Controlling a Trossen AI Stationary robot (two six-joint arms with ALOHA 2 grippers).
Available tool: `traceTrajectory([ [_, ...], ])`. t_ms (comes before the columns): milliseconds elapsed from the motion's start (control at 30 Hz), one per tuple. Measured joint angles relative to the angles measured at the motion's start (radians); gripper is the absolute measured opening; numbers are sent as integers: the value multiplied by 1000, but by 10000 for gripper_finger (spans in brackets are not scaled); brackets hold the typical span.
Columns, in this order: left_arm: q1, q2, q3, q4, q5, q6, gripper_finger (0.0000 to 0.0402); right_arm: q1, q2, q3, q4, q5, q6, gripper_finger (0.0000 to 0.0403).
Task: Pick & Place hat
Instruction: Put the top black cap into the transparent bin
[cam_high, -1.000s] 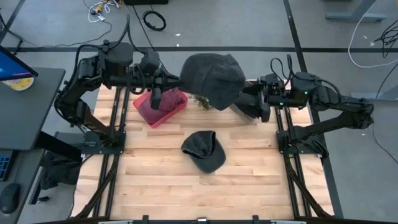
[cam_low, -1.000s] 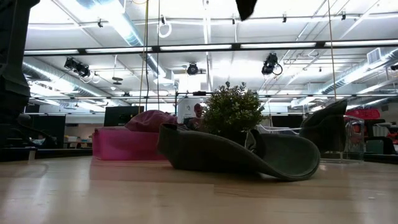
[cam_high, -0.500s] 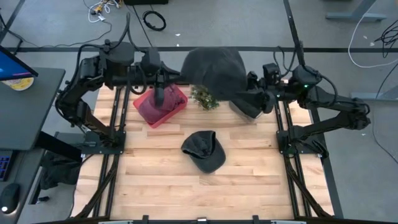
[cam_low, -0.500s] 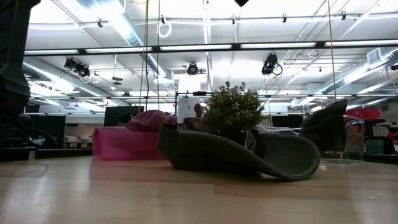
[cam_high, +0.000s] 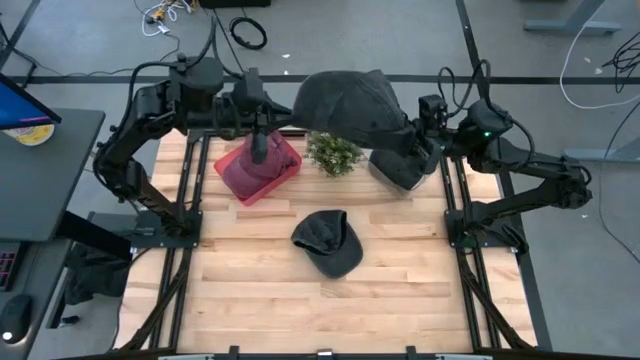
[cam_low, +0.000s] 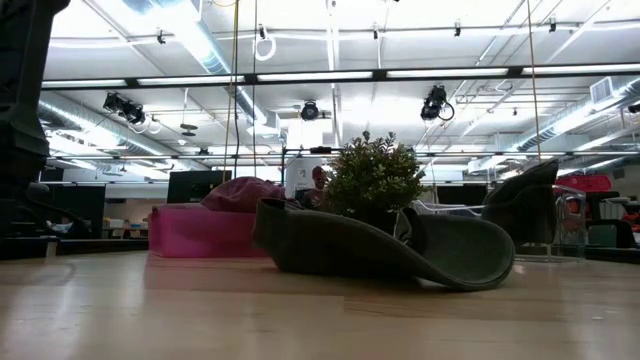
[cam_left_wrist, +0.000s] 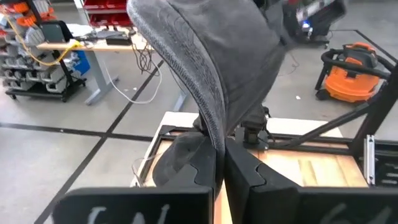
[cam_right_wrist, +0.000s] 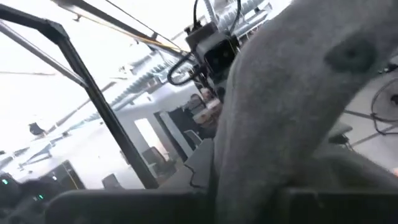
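A dark grey hat (cam_high: 345, 100) hangs high above the table's far side, stretched between my two grippers. My left gripper (cam_high: 290, 122) is shut on its left edge, and my right gripper (cam_high: 410, 135) meets its right edge. In the left wrist view the hat (cam_left_wrist: 211, 50) rises from the shut fingers. It fills the right half of the right wrist view (cam_right_wrist: 292, 87). A second dark hat (cam_high: 328, 242) lies on the table's middle, resting on its curved brim (cam_low: 380, 250). The held hat is above the low view's top. My left gripper pinches the hat's left rim (cam_left_wrist: 214, 127) between its two fingers, coming nearly level from the table's left. The hat stands up beyond the fingers, lifted clear of the table. My right gripper is shut on the hat's right lower edge (cam_high: 400, 128), coming from the table's right and slanting upward. The hat itself hides the place of contact in the right wrist view.
A pink bin (cam_high: 285, 172) with a maroon hat in it sits below the left gripper. A small green plant (cam_high: 333, 153) stands under the held hat. Another dark hat (cam_high: 400, 172) stands at the far right. The near half of the wooden table (cam_high: 330, 310) is bare.
My right gripper has risen and tipped upward toward the held hat's right side, and has shut on it. My left gripper has rolled and shifted a little toward the far edge. The hat has moved toward the far edge and now spans both grippers.
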Motion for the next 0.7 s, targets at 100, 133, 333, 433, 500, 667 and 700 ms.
traceTrajectory([
  [100,8,5,0,-7,-2,-6,18,0,0,0,2,-10,28,20],
  [133,9,9,0,-5,-6,-6,25,0,0,0,1,-21,30,17],
  [333,7,18,-1,-38,-192,-6,95,2,-13,0,10,-59,77,16],
  [433,7,22,-1,-82,-306,-8,135,2,-35,0,15,-60,82,16],
  [500,6,29,-1,-102,-342,-31,162,2,-53,0,5,-38,84,16],
  [667,9,34,-1,-131,-359,-89,211,-2,-128,1,-107,121,41,16],
  [700,9,37,-1,-135,-359,-104,217,-6,-144,1,-150,161,31,16],
])
